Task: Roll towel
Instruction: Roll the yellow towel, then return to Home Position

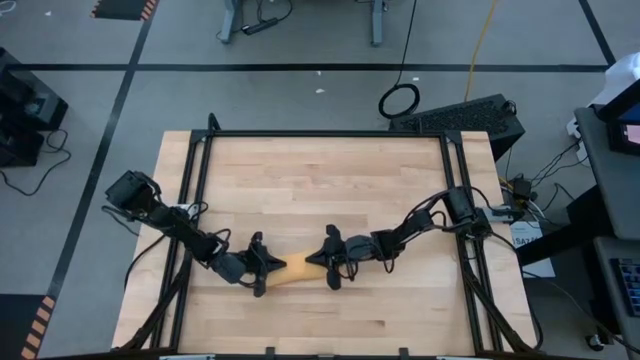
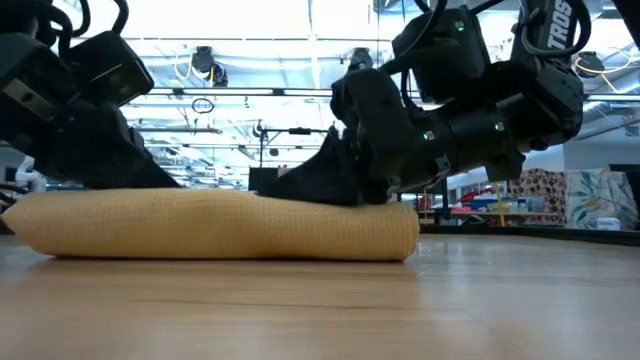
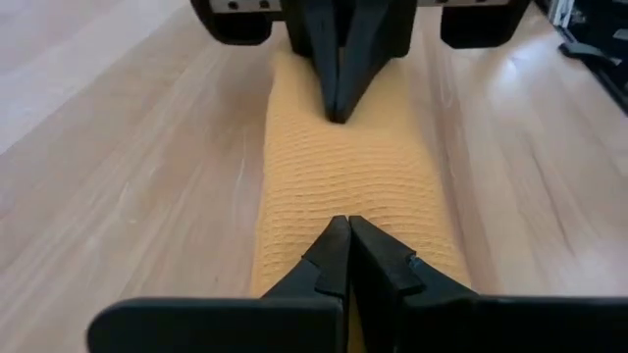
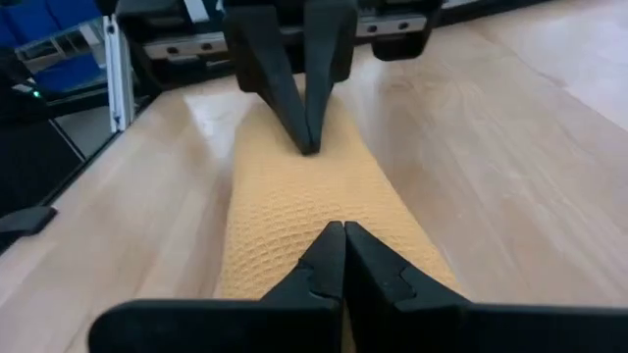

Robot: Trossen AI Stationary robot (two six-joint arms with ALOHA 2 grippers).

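Observation:
The mustard-yellow towel [image 1: 296,267] lies rolled into a short log on the wooden table, near the middle of its near half. Its underside rests on the tabletop [image 2: 220,225]. My left gripper [image 1: 264,266] is shut at the roll's left end. My right gripper [image 1: 327,259] is shut at its right end. The two grippers face each other along the roll. The white tag is hidden. My left gripper rests its shut fingertips [image 3: 334,240] on the top of the roll near its left end [image 3: 343,201], slanting down from the table's left, along the roll. Whether cloth is caught between the fingers I cannot tell. The roll lies flat on the table. My right gripper rests its shut fingertips [image 4: 332,245] on the top of the roll near its right end [image 4: 339,206], slanting down from the table's right, along the roll. Whether cloth is caught between the fingers I cannot tell. The roll lies flat on the table.
The wooden tabletop [image 1: 320,180] has a black frame along its edges [image 1: 190,200]. Bare wood lies on the far half and in front of the roll. Cables and equipment [image 1: 460,115] are on the floor beyond the far right corner.

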